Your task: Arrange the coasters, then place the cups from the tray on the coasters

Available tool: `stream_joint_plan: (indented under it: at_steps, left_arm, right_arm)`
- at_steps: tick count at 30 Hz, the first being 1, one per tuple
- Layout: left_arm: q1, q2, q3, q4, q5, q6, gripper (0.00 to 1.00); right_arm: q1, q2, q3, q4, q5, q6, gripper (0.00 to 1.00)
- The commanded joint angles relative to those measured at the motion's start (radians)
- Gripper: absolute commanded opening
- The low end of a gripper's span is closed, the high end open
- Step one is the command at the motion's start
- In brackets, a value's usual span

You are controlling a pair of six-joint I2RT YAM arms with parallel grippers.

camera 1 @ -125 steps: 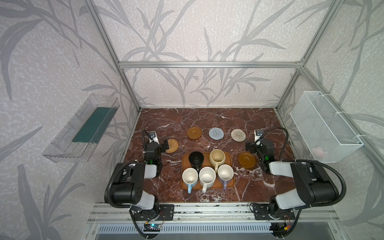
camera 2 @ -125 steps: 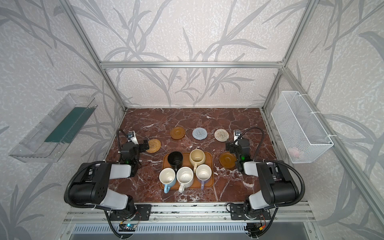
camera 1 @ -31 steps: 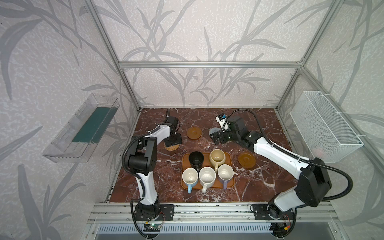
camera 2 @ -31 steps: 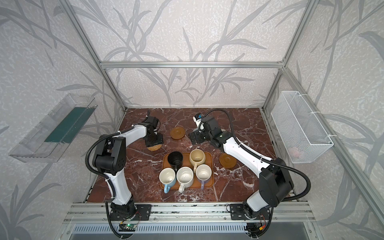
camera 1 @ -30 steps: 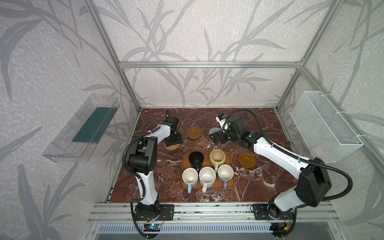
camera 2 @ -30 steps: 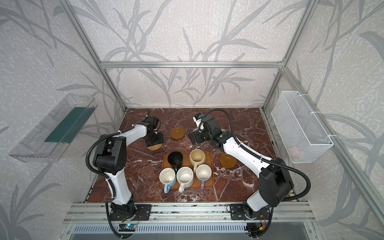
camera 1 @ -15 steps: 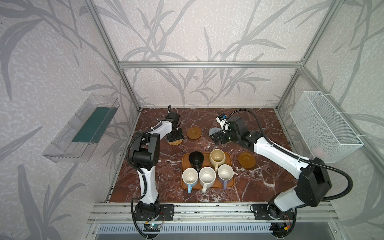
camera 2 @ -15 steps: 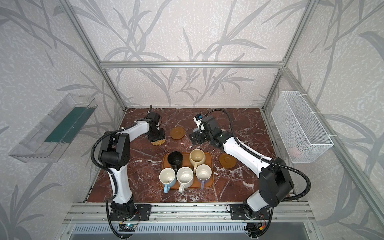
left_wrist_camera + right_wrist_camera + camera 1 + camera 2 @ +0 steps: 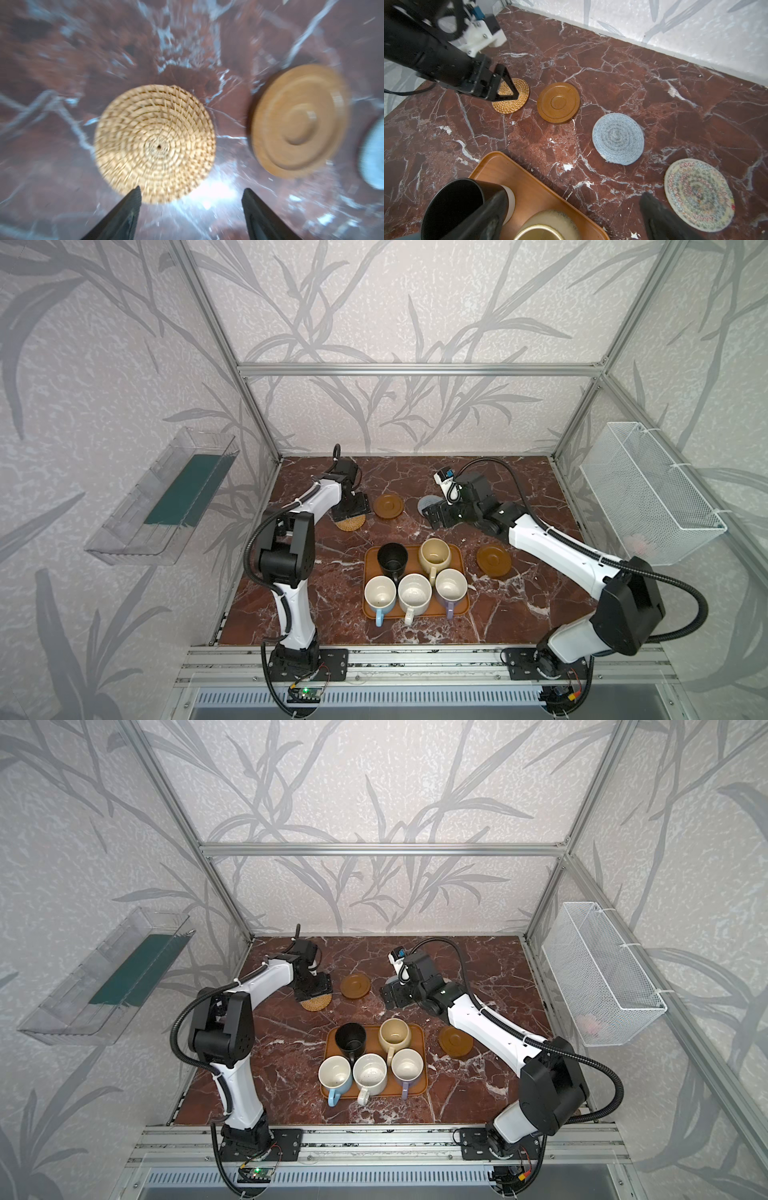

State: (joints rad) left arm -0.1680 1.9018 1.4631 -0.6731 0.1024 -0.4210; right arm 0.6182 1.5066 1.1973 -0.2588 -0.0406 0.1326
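White arms (image 9: 552, 547), black joints (image 9: 286, 551), looping black cables (image 9: 487, 459).

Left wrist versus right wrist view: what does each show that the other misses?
Only left wrist: the empty gap between the left gripper's fingertips, and the rattan coaster's centre. Only right wrist: the cream coaster, the tray, the black cup and the cream-yellow cup. Both: rattan coaster, brown coaster, blue-grey coaster, marble table.
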Motion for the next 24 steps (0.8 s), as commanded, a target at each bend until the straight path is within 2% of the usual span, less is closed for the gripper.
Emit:
stream_joint_plan:
  at_steps: [1, 4, 7, 8, 10, 13, 16, 18, 20, 22, 24]
  left_arm:
    - [0.000, -0.156, -0.017, -0.003, -0.010, 0.018, 0.86]
    - [0.013, -0.225, -0.069, 0.054, 0.046, -0.017, 0.91]
    - [0.056, -0.314, -0.231, 0.270, 0.157, -0.122, 0.86]
    - [0.077, -0.351, -0.297, 0.371, 0.225, -0.133, 0.84]
    - [0.084, -0.410, -0.372, 0.481, 0.232, -0.165, 0.82]
    - [0.080, -0.433, -0.356, 0.431, 0.207, -0.151, 0.87]
    - [0.072, -0.421, -0.343, 0.418, 0.266, -0.133, 0.99]
    - [0.064, -0.414, -0.351, 0.429, 0.312, -0.150, 0.99]
    - [0.046, -0.413, -0.361, 0.446, 0.305, -0.155, 0.99]
    - [0.025, -0.397, -0.332, 0.398, 0.303, -0.146, 0.99]
    - [-0.001, -0.362, -0.276, 0.324, 0.299, -0.118, 0.98]
  right_arm:
    - [0.001, -0.075, -0.011, 0.031, 0.045, 0.013, 0.99]
    - [0.001, -0.094, -0.026, 0.057, 0.058, 0.031, 0.99]
    - [-0.001, -0.130, -0.051, 0.084, 0.060, 0.047, 0.99]
    - [-0.001, -0.156, -0.075, 0.114, 0.055, 0.057, 0.99]
    - [-0.002, -0.206, -0.129, 0.192, 0.041, 0.068, 0.99]
    - [-0.005, -0.242, -0.132, 0.184, 0.051, 0.084, 0.99]
    - [-0.013, -0.230, -0.093, 0.128, 0.030, 0.069, 0.99]
    - [-0.020, -0.221, -0.096, 0.134, 0.015, 0.083, 0.99]
    - [-0.024, -0.222, -0.133, 0.179, 0.011, 0.099, 0.99]
    - [-0.029, -0.223, -0.160, 0.222, -0.003, 0.099, 0.99]
    - [-0.031, -0.209, -0.140, 0.187, 0.017, 0.095, 0.99]
